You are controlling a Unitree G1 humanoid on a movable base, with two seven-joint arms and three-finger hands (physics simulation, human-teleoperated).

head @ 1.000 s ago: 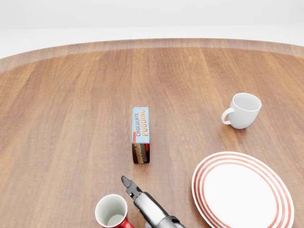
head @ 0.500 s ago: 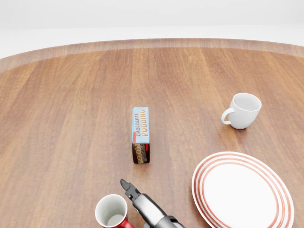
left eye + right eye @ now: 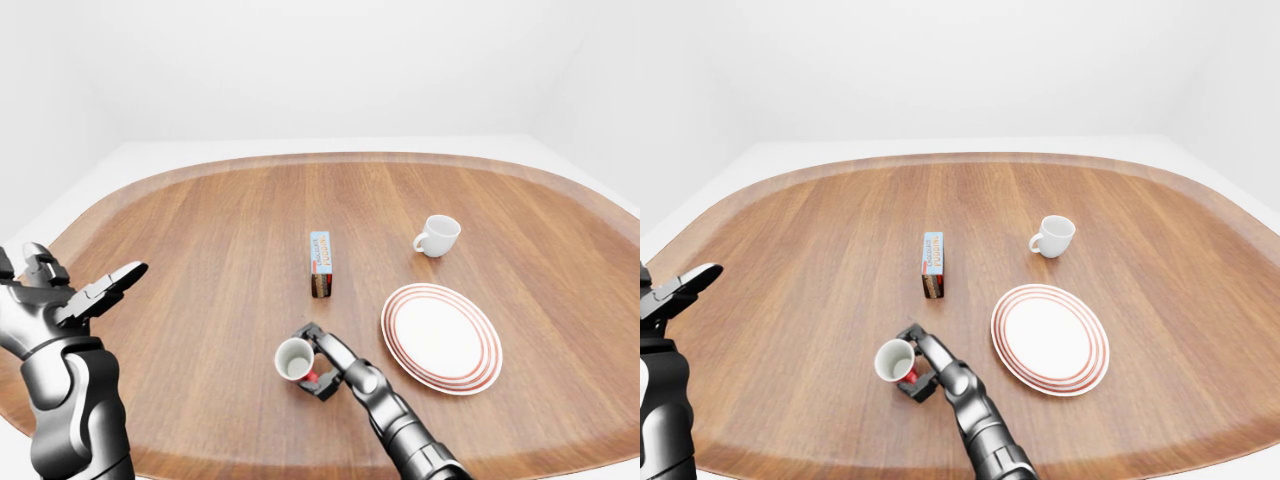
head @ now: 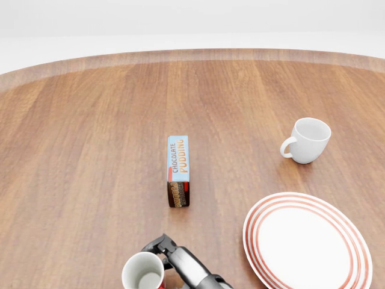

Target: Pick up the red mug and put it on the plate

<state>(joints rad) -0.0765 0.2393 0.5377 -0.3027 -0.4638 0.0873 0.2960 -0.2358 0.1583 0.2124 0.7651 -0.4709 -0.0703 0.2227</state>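
The red mug (image 3: 293,359), white inside, stands upright on the wooden table near the bottom of the left-eye view, left of the white plate with red rings (image 3: 441,336). My right hand (image 3: 313,361) reaches in from the bottom right, and its fingers (image 4: 160,245) curl round the mug's right side, above and below the handle. The plate lies bare, about a hand's width to the right of the mug. My left hand (image 3: 103,289) is raised at the far left, away from the table's things, with its fingers spread open.
A chocolate pudding box (image 3: 321,264) lies above the red mug at the table's middle. A white mug (image 3: 437,235) stands above the plate. The round wooden table (image 3: 220,240) has a raised rim all around.
My right hand's finger, stretched out beside the mug before, has curled in around the mug. The mug has shifted very slightly. The camera has not moved.
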